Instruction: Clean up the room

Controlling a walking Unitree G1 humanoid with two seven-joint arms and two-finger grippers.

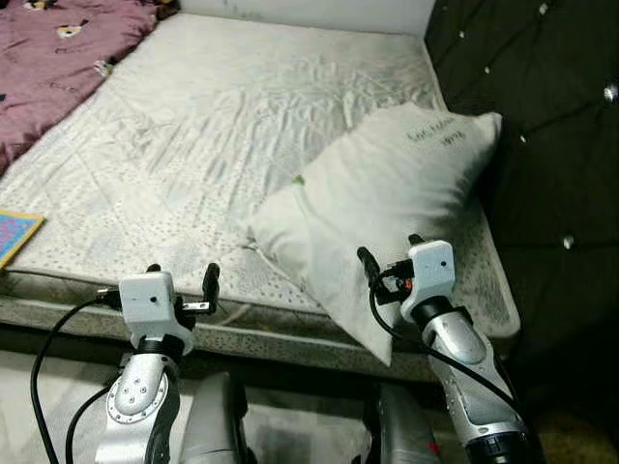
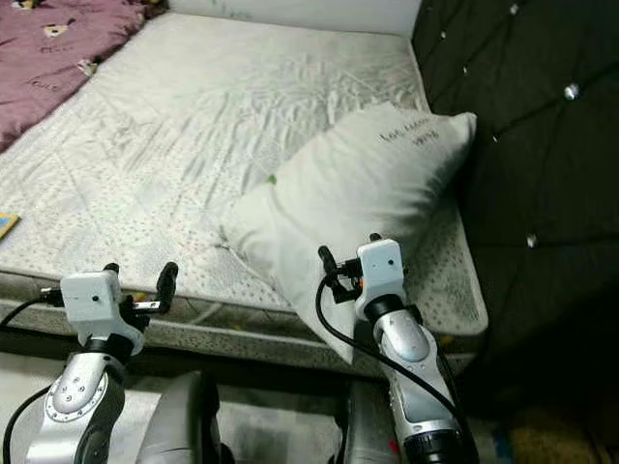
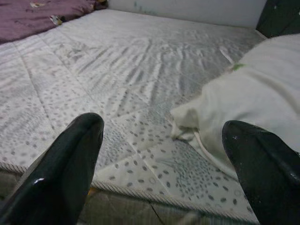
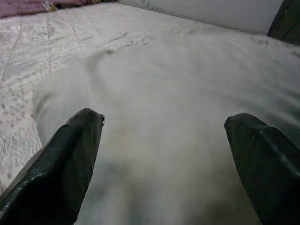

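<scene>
A white pillow (image 1: pixel 387 193) lies askew on the right side of the bare mattress (image 1: pixel 213 126), one corner hanging over the front edge. My right gripper (image 1: pixel 392 253) stands open just in front of that overhanging part, and in the right wrist view the pillow (image 4: pixel 164 84) spans the gap between the fingers (image 4: pixel 61 164). My left gripper (image 1: pixel 182 275) is open at the mattress's front edge, left of the pillow, with nothing between its fingers (image 3: pixel 65 164). The pillow's corner (image 3: pixel 243 93) lies ahead of it, off to one side.
A purple blanket (image 1: pixel 58 48) covers the bed's far left. A colourful flat book (image 1: pixel 14 232) lies at the left front edge. A dark tufted headboard (image 1: pixel 551 145) rises along the right side. A pale wall (image 1: pixel 309 12) runs behind the bed.
</scene>
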